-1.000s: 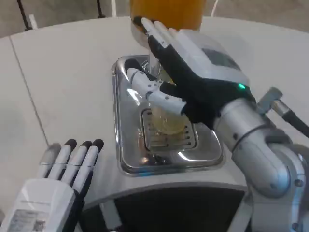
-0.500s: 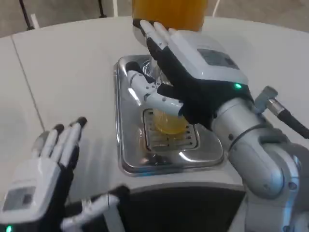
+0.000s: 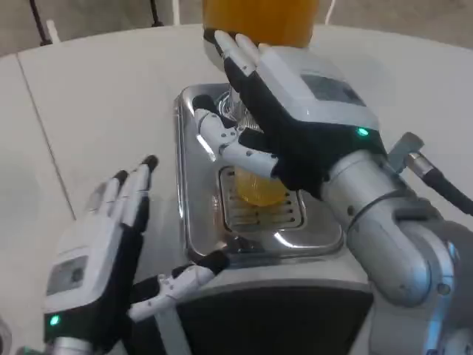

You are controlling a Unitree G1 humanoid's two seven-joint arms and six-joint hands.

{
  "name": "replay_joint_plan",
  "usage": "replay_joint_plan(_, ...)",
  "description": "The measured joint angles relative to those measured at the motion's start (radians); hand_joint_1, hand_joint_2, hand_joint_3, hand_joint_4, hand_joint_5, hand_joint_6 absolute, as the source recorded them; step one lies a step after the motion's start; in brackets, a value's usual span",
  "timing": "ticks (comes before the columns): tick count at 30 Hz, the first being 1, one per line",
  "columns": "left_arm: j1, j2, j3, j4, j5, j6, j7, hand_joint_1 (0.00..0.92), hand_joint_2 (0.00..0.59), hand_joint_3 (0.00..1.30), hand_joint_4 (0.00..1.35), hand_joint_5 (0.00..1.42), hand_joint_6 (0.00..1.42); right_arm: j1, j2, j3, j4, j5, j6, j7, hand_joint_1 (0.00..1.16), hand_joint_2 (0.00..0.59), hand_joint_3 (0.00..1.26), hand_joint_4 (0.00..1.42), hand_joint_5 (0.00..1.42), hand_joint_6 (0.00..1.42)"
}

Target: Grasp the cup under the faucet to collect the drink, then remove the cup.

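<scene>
In the head view, a white round worktop (image 3: 96,96) fills the scene, and a shiny metal drip tray (image 3: 194,222) lies on it in front of an orange drink container (image 3: 259,18). The cup (image 3: 260,188) stands on the grate of the tray, under the faucet; it looks clear and shows yellow drink inside, but most of it is hidden behind the right hand (image 3: 295,126). This hand reaches over the tray with its fingers spread up at the faucet, above the cup, and does not grip it. The left hand (image 3: 100,255) is released, fingers spread, beside the tray and holding nothing.

I judge the cup to be light, thin and easy to squeeze, perhaps wet and slippery. It is better to hold it at the middle of the wall, with gentle pressure, and keep it upright so the drink does not spill.
</scene>
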Motion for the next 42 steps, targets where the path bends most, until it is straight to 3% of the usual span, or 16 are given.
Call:
replay_joint_plan(10,-0.091,-0.025,-0.044,0.069,0.026,0.018,0.0,0.089,0.047,0.0,0.0,0.0,0.0,0.026,0.03,-0.041,-0.013,0.014,-0.021,-0.007,0.1,0.563,0.01,0.0,0.0,0.06)
replay_joint_plan(16,-0.143,-0.027,-0.045,0.113,0.027,0.023,0.0,0.095,0.046,0.0,0.0,0.0,0.0,0.152,0.091,-0.095,-0.065,0.084,-0.057,-0.176,0.16,0.58,0.01,0.0,0.0,0.06)
replay_joint_plan(18,-0.147,-0.027,-0.045,0.122,0.027,0.023,0.0,0.094,0.047,0.0,0.0,0.0,0.0,0.215,0.143,-0.132,-0.077,0.133,-0.065,-0.281,0.16,0.58,0.01,0.0,0.0,0.06)
replay_joint_plan(22,-0.151,-0.026,-0.045,0.134,0.027,0.023,0.0,0.09,0.047,0.0,0.0,0.0,0.0,0.328,0.197,-0.156,-0.098,0.203,-0.121,-0.464,0.17,0.586,0.0,0.0,0.0,0.05)
replay_joint_plan(24,-0.153,-0.026,-0.045,0.135,0.027,0.023,0.0,0.089,0.047,0.0,0.0,0.0,0.0,0.371,0.202,-0.161,-0.109,0.221,-0.158,-0.538,0.18,0.586,0.0,0.0,0.0,0.05)
replay_joint_plan(27,-0.159,-0.025,-0.046,0.152,0.027,0.023,0.001,0.087,0.047,0.0,0.0,0.0,0.0,0.416,0.191,-0.192,-0.139,0.27,-0.212,-0.612,0.18,0.586,0.0,0.0,0.0,0.05)
replay_joint_plan(30,-0.169,-0.025,-0.051,0.164,0.027,0.023,0.002,0.087,0.047,0.0,0.0,0.0,0.0,0.443,0.182,-0.2,-0.165,0.282,-0.214,-0.609,0.21,0.586,0.0,0.0,0.0,0.05)
replay_joint_plan(32,-0.18,-0.025,-0.055,0.175,0.027,0.022,0.003,0.086,0.047,0.0,0.0,0.0,0.0,0.473,0.172,-0.197,-0.207,0.27,-0.214,-0.578,0.25,0.586,0.0,0.0,0.0,0.05)
replay_joint_plan(35,-0.202,-0.023,-0.06,0.198,0.026,0.018,0.003,0.086,0.047,0.0,0.0,0.0,0.0,0.538,0.125,-0.186,-0.299,0.205,-0.22,-0.493,0.34,0.586,0.0,0.0,0.0,0.05)
replay_joint_plan(37,-0.224,-0.02,-0.062,0.212,0.019,0.015,0.003,0.086,0.047,0.0,0.0,0.0,0.0,0.606,0.059,-0.183,-0.358,0.15,-0.26,-0.423,0.4,0.573,0.0,0.0,0.0,0.05)
replay_joint_plan(42,-0.262,-0.025,-0.065,0.247,-0.017,-0.007,0.006,0.082,0.042,0.0,0.0,0.0,0.0,0.784,-0.006,-0.178,-0.441,0.103,-0.349,-0.358,0.46,0.539,0.0,0.0,0.0,0.05)
